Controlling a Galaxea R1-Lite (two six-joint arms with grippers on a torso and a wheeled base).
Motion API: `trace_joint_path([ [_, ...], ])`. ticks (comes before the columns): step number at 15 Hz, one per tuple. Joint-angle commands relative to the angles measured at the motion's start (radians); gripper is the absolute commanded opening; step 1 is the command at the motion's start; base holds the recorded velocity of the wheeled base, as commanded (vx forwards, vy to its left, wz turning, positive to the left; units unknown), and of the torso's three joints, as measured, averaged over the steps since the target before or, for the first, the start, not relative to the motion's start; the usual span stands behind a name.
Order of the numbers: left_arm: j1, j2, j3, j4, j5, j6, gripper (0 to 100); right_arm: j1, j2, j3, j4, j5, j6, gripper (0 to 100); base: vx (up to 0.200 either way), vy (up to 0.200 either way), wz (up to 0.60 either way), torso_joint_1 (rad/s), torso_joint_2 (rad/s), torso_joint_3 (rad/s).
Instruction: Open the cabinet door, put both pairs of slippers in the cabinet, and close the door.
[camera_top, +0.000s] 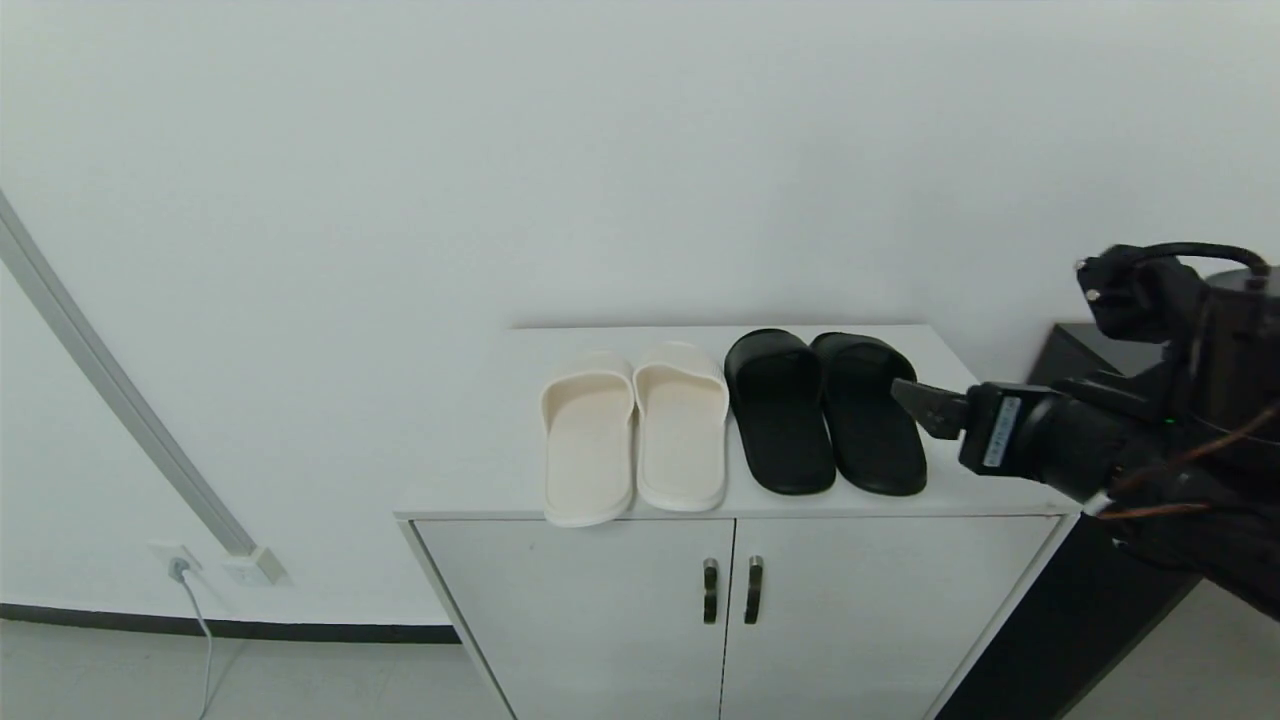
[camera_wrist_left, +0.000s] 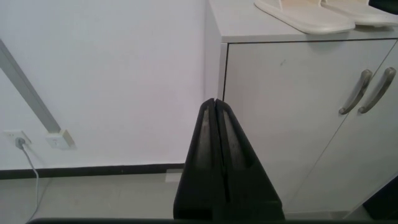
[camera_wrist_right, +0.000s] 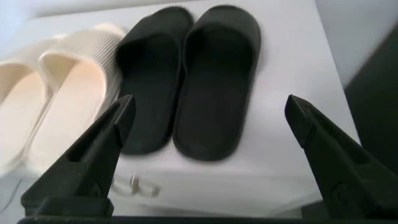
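I see my right gripper (camera_wrist_right: 210, 102) spread wide, holding nothing, poised near the black slippers (camera_top: 825, 410), which lie beside the white slippers (camera_top: 635, 430) on the cabinet (camera_top: 470, 490), its doors (camera_top: 600, 610) closed; left gripper (camera_wrist_left: 216, 106) pressed together, empty, low by the cabinet's front

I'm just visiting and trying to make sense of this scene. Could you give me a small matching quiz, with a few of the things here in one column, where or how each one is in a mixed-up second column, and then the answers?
Things
1. cream slippers
2. black slippers
3. cabinet doors
4. right gripper

Places or states
A. closed
B. open and empty, by the right end of the cabinet top
C. lying on the cabinet top, toward the robot's right
D. lying on the cabinet top, toward the robot's left

Pairs: 1-D, 2-C, 3-A, 4-B
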Motion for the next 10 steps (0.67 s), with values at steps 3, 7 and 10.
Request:
trace_joint_path([
  [3, 0.000, 0.000, 0.000, 0.000, 0.001, 0.000, 0, 0.041, 0.242, -0.164, -0.022, -0.058, -0.009, 100, 0.000, 0.000, 0.00, 0.000, 0.00, 0.000],
  [7, 0.000, 0.000, 0.000, 0.000, 0.001, 0.000, 0, 0.017, 0.346, -0.233, -0.025, -0.058, -0.015, 100, 0.000, 0.000, 0.00, 0.000, 0.00, 0.000],
  [10, 0.000, 0.000, 0.000, 0.000, -0.001, 0.000, 0, -0.032, 0.396, -0.244, -0.064, -0.041, -0.044, 100, 0.000, 0.000, 0.00, 0.000, 0.00, 0.000],
])
